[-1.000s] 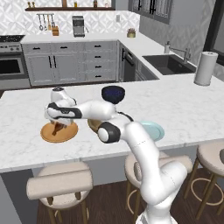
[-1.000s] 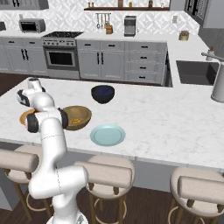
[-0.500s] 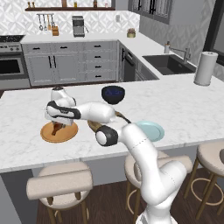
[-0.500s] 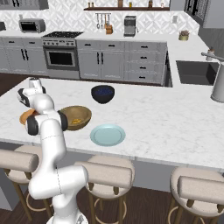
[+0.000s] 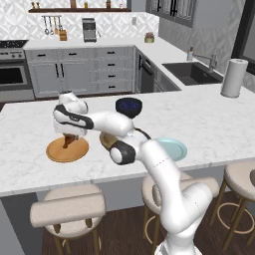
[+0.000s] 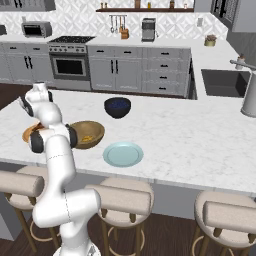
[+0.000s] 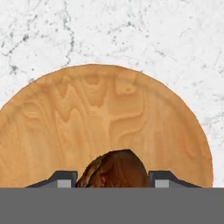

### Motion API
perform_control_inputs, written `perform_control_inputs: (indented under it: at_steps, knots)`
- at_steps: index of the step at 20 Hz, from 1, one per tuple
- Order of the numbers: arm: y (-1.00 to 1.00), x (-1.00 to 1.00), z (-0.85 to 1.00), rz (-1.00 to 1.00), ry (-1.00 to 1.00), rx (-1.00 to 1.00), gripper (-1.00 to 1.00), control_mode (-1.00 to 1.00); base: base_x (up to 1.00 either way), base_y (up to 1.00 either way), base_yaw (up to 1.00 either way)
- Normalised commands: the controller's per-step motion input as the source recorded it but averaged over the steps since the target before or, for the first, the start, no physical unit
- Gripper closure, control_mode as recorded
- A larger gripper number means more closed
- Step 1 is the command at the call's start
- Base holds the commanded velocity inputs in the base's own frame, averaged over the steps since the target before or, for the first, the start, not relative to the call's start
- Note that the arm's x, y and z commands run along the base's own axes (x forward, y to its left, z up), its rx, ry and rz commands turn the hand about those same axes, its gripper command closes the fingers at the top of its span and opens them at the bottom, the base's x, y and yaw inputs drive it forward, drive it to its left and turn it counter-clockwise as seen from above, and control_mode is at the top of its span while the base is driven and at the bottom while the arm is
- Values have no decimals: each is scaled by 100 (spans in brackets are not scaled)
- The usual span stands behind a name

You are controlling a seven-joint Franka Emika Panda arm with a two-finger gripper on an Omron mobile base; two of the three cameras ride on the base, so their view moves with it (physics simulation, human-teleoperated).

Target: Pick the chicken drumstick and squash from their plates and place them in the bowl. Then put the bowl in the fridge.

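Note:
The reddish-brown chicken drumstick [image 7: 116, 168] is held just above the orange-tan wooden plate [image 7: 109, 113], at the counter's left [image 5: 60, 152]. My gripper [image 7: 112, 177] points straight down over it, with a fingertip pressed against each side of the meat. From the left base view the hand [image 5: 69, 134] hides most of the drumstick. The light-brown wooden bowl [image 6: 87, 131] stands just right of that plate, with a small yellow-orange squash piece [image 6: 89, 138] inside. The pale blue-green plate [image 6: 123, 153] is bare. The fridge is out of view.
A dark navy bowl [image 5: 129, 106] stands behind the wooden bowl. A paper towel roll [image 5: 234, 77] and the sink [image 5: 191, 72] are at the far right. Bar stools [image 5: 67, 209] line the counter's near edge.
The jaws have closed in from wide open onto the drumstick. The hand has stayed over the wooden plate.

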Motion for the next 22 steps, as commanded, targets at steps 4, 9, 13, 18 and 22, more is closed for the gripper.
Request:
perform_control_inputs:
  at_steps: [4, 9, 13, 18, 22]
  knots:
    - [-95, -73, 42, 1, 0, 0, 100, -100, 0, 0, 0]
    - [-100, -89, 10, 0, -4, 0, 100, -100, 0, 0, 0]
    - [-100, -73, 0, 0, -2, 0, 100, -100, 0, 0, 0]
    - [-100, -53, 0, 0, -6, 0, 100, -100, 0, 0, 0]
    - [-100, -27, -5, 0, -7, 0, 100, -100, 0, 0, 0]
